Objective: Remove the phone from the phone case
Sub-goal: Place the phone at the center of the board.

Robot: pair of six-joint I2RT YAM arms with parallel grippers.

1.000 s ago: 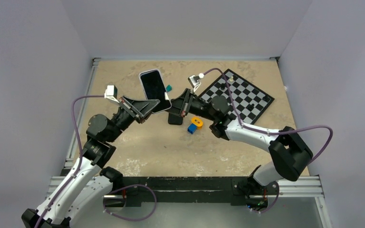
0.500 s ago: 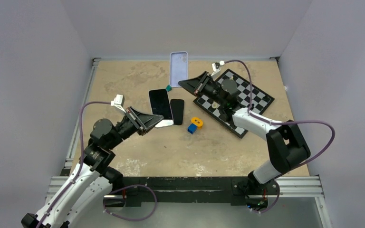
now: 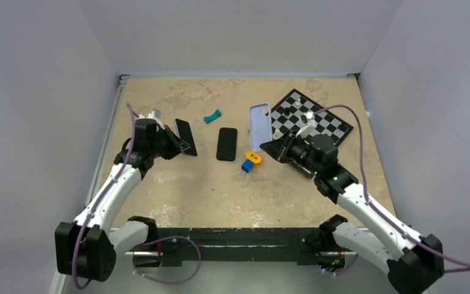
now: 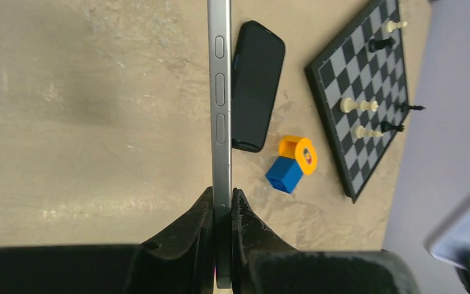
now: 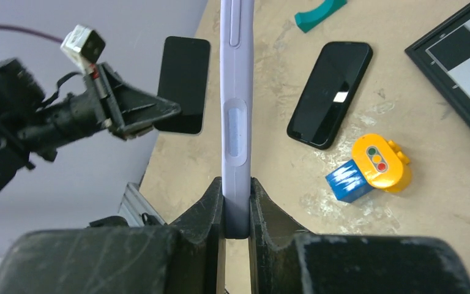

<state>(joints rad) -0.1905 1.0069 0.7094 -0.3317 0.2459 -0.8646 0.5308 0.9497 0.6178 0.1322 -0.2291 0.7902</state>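
The slim black-screened phone with a silver metal edge [image 3: 185, 137] is bare, clamped by the left gripper [image 4: 222, 199] at left. The right gripper [image 5: 237, 190] pinches the empty lavender silicone case [image 3: 259, 125], now lowered beside the chessboard [image 3: 325, 120], farther from the phone.

Phone [image 4: 220, 153] edge smooth metal; case [image 5: 237, 79] matt (rubbery-looking).

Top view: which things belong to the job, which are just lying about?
Job: silver-edged black phone in left gripper; lavender phone case in right gripper.
Lying about: black phone-like slab, teal curved piece, blue-and-orange toy block, black-and-white chessboard.
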